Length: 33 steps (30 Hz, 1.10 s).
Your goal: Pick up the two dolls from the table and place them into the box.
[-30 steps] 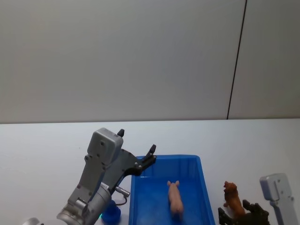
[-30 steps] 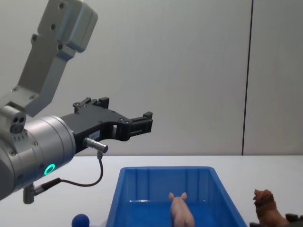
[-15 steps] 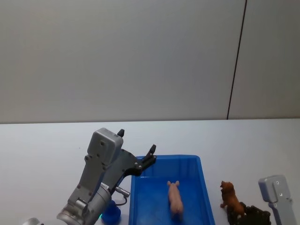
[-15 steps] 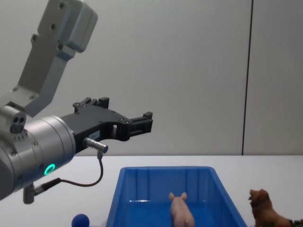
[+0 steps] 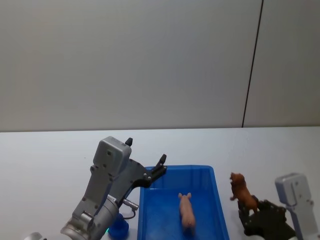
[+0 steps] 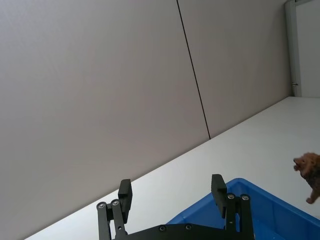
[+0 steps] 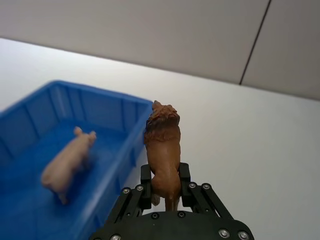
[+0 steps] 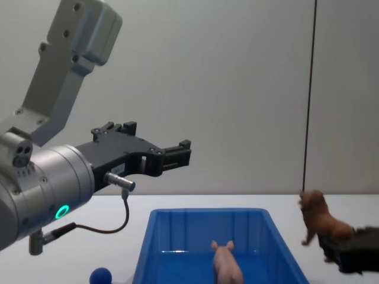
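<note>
Bright blue box (image 5: 200, 178), pale pink pig (image 5: 187, 212), reddish-brown lion (image 5: 240, 190), white table (image 5: 50, 160), blue ball (image 8: 100, 276)

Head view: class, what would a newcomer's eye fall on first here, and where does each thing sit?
The bright blue box on the white table catches the eye first, with the pink pig inside it. Next comes the reddish-brown lion, clamped in the right gripper just right of the box. The left gripper is open near the box's far left corner.
</note>
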Tool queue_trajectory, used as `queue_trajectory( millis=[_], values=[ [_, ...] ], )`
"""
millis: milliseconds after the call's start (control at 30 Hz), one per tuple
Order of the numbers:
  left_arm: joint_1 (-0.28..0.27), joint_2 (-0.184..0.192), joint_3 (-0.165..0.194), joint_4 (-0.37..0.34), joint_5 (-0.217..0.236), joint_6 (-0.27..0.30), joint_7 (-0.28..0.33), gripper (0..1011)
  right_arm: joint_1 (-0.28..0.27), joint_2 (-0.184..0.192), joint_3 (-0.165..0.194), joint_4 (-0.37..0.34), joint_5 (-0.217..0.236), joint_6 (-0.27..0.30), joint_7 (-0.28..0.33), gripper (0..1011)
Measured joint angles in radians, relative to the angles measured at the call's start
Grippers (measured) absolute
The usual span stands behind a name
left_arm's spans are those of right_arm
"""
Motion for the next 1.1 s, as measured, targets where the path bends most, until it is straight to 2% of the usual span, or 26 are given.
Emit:
queue_trajectory(
  millis=[300,600,767,800,867,1100],
  values=[
    [0.000,0.000,0.000,0.000,0.000,0.000,0.000,1001,0.038,-0.028,-0.020,-0.018,-0.023,-0.024,0.069,301],
    [0.000,0.000,0.000,0.000,0.000,0.000,0.000,1001,0.087,-0.068,-0.040,0.025,-0.044,-0.026,0.120,309],
    [0.000,0.000,0.000,0.000,0.000,0.000,0.000,1001,0.115,-0.088,-0.048,0.060,-0.056,-0.021,0.135,444],
    [0.000,0.000,0.000,0.000,0.000,0.000,0.000,1001,0.121,-0.093,-0.050,0.069,-0.059,-0.018,0.136,506],
    [0.000,0.000,0.000,0.000,0.000,0.000,0.000,1001,0.127,-0.097,-0.052,0.077,-0.062,-0.016,0.136,545],
    [0.000,0.000,0.000,0.000,0.000,0.000,0.000,1001,0.141,-0.108,-0.053,0.097,-0.068,-0.012,0.121,783]
  ],
)
